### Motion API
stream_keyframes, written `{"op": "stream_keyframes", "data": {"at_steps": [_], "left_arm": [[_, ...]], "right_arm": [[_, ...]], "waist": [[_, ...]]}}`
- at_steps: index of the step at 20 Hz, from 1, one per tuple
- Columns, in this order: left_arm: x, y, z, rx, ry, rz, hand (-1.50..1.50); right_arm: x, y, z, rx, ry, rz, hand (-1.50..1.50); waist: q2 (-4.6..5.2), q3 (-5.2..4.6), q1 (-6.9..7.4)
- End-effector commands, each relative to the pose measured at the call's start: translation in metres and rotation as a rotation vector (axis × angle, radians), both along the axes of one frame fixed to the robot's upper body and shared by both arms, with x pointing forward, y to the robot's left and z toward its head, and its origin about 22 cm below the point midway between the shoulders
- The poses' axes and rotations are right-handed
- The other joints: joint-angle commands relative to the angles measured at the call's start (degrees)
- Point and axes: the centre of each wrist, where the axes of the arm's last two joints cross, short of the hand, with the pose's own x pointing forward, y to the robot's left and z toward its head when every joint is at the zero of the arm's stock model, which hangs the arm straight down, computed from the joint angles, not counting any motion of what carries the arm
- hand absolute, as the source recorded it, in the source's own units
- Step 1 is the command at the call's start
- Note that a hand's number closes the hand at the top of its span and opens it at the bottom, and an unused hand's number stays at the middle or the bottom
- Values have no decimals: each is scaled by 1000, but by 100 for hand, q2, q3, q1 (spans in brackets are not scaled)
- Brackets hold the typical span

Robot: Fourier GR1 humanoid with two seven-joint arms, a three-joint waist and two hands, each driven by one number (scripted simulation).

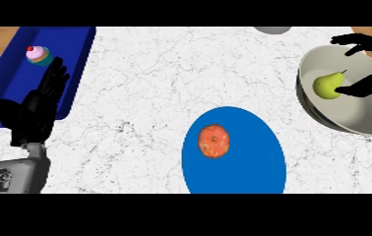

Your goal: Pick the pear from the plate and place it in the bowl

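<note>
While my right hand sits at the right edge of the view, its fingers show as 2 dark shapes: 1 reaching in from the right against the pear, the other curled over the far rim of the bowl. The dark tip at the pear's right side touches the fruit; I cannot tell whether the fingers pinch it or merely rest against it, since most of the hand lies outside the view.

The pear, green-yellow with a short stem pointing up and to the right, lies inside the grey bowl, against the pale inner wall and toward the left side.

My left hand shows at the left edge, fingers straight and close together, pointing up, holding nothing. It overlaps the near part of a dark blue tray. On that tray, just beyond my fingertips, stands a cupcake with pink icing and a red top.

At centre, well apart from both hands, lies the blue plate, with an orange round fruit on its left half. All rest on the white marbled counter. A grey rounded object shows at the far edge.
</note>
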Motion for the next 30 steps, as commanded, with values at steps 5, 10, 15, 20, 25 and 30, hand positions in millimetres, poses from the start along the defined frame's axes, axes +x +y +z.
{"op": "stream_keyframes", "data": {"at_steps": [5, 10, 15, 20, 25, 30], "left_arm": [[0, -3, 0, -1, -16, 10, 0], [3, 3, 2, -6, -15, 4, 0], [-3, 0, -5, 3, -14, 3, 0], [2, -2, 4, -10, -31, -13, 0], [-1, -9, -4, -13, -20, -6, 0], [4, 0, 5, 10, -24, -6, 0]], "right_arm": [[2, -20, -8, 606, -136, -23, -150], [-18, -69, 14, 851, -155, -77, -150], [-68, -132, 40, 829, -112, -116, -150], [-109, -163, 31, 873, -94, -107, -150], [-120, -170, 30, 951, -56, -63, -150], [-125, -178, 51, 984, -85, -6, -150]], "waist": [[-13, 15, -80], [14, 7, -46], [50, 16, 36], [65, 36, -1], [68, 55, 13], [56, 53, -19]]}}
